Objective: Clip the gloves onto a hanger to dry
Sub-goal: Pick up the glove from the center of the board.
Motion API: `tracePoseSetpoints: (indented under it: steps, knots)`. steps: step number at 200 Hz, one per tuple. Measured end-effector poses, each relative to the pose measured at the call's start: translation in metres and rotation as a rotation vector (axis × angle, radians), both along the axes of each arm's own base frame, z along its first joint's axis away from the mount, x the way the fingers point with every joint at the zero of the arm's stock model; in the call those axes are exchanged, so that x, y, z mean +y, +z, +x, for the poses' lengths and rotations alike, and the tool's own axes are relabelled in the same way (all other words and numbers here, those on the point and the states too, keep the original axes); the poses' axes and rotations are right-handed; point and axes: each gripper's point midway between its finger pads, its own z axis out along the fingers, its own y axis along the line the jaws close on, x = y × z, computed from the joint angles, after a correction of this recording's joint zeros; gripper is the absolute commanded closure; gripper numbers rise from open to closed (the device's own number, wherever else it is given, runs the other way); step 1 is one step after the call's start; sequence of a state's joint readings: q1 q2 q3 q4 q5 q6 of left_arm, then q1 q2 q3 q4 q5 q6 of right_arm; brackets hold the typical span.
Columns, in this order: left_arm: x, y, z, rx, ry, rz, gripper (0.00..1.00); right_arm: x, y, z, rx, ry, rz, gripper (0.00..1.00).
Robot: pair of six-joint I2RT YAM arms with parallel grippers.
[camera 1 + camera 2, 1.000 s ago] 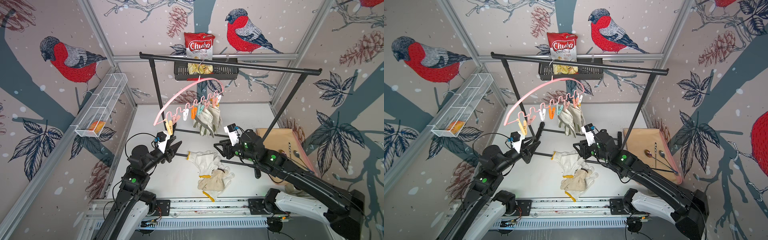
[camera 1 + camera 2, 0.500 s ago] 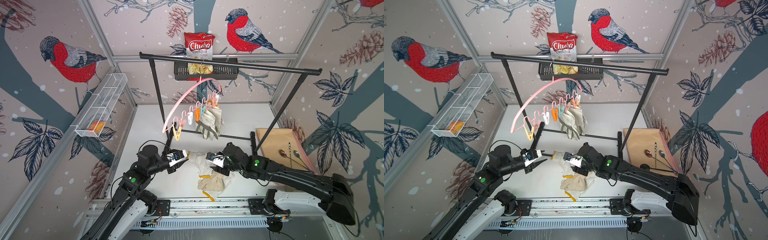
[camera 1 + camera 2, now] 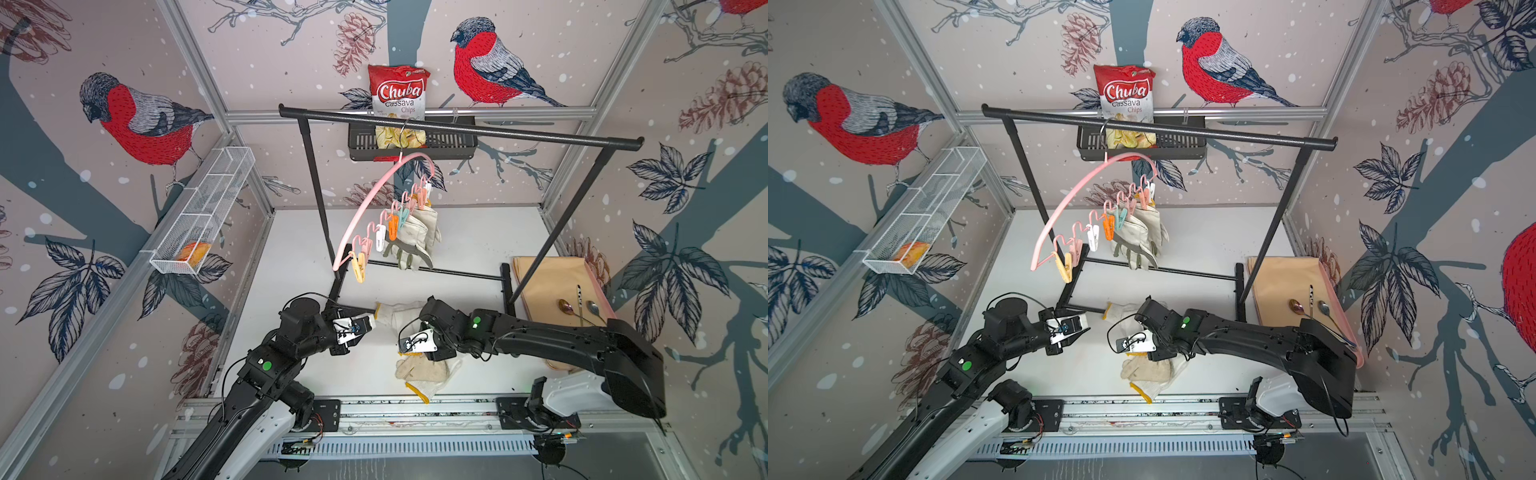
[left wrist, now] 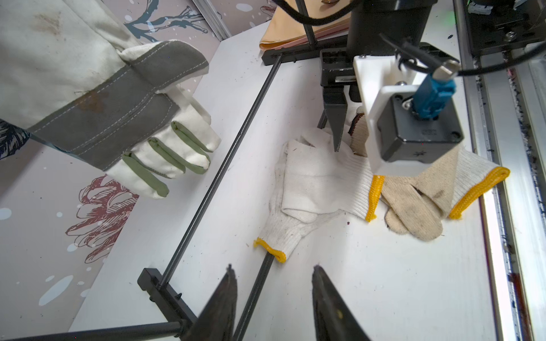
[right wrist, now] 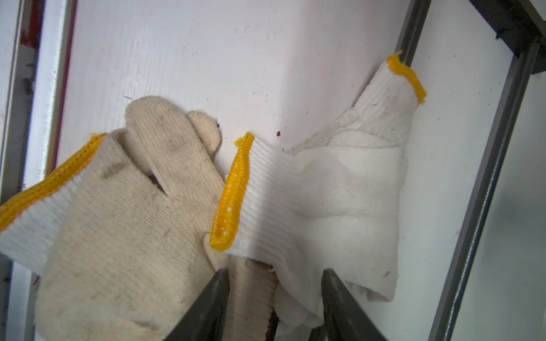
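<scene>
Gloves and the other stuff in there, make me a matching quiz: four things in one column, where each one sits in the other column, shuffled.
Things:
1. leather gloves
2. knitted gloves
3. chips bag
4. spoons

Places:
A. lying on the white table
B. standing in the black basket
C. clipped to the pink hanger
D. resting on the tan mat

Pairs: 1-C, 2-A, 3-B, 4-D

Gloves (image 3: 419,370) on table (image 3: 469,241) before hanger (image 3: 392,228)
</scene>
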State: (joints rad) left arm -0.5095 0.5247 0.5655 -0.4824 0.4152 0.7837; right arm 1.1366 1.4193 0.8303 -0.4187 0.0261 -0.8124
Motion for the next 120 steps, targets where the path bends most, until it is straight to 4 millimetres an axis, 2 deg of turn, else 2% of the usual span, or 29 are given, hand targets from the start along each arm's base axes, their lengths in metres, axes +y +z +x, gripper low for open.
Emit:
tracePoseSetpoints:
  steps: [92, 107, 120]
  knots:
    - [0.002, -0.005, 0.001, 0.029, 0.029, -0.012, 0.58, 0.008, -0.026, 0.003, -0.025, 0.025, -0.027, 0.56]
    - [0.003, -0.005, 0.003, 0.032, 0.041, -0.012, 0.58, 0.01, -0.028, 0.004, -0.027, 0.027, -0.02, 0.64]
    - [0.003, -0.006, 0.003, 0.033, 0.044, -0.01, 0.58, 0.013, -0.029, 0.004, -0.027, 0.025, -0.015, 0.81]
